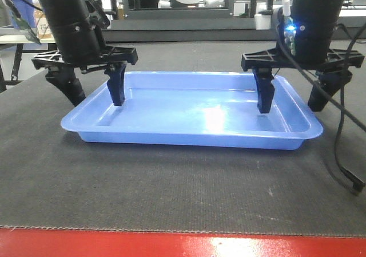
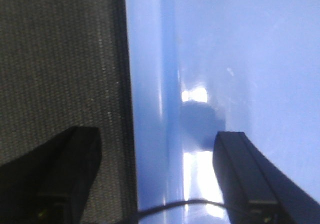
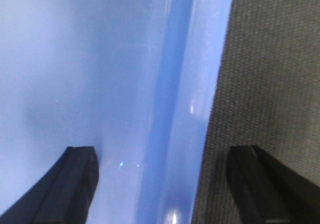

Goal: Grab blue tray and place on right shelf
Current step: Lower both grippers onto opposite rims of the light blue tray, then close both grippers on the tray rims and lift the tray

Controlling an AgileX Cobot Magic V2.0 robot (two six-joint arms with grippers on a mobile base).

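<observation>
Jaws of left gripper (image 1: pixel 97 101) and right gripper (image 1: pixel 290 107) straddle blue tray (image 1: pixel 189 138) rims

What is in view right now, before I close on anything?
blue tray: one, glossy light blue, flat on the middle of the table, nothing in it.
table: one, dark grey fabric top with a red front edge, filling the foreground.
storage bin: one, darker blue, far background at upper left, partly cut off.
cable: one, black, running down from the right arm to the table, right of the tray.
left gripper: one, black, open, straddling the tray's left rim, one finger inside and one outside over the table.
right gripper: one, black, open, straddling the tray's right rim the same way; a blue light glows on the arm above it.
</observation>
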